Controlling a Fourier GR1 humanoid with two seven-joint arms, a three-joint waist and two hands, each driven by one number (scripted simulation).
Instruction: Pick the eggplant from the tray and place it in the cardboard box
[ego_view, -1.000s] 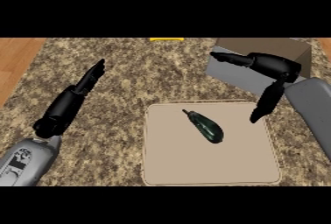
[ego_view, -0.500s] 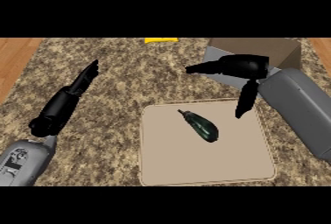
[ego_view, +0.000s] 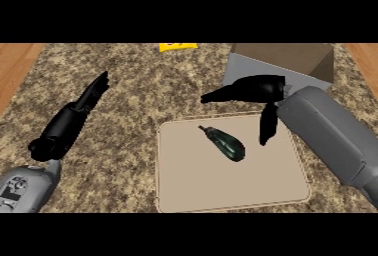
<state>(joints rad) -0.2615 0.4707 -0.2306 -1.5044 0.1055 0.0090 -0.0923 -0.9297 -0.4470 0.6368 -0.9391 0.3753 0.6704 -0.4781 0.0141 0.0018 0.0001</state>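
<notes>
Eggplant (ego_view: 226, 144) lies on tray (ego_view: 184, 190), long axis upper-left to lower-right. R hand (ego_view: 255, 90) nearer, above/right of it, fingers (ego_view: 267, 125) spread, holding nothing. L hand (ego_view: 90, 95) open, far left.

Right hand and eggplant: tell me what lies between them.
In the head view, only bare tray surface separates the open right hand from the eggplant; nothing else lies between.
</notes>
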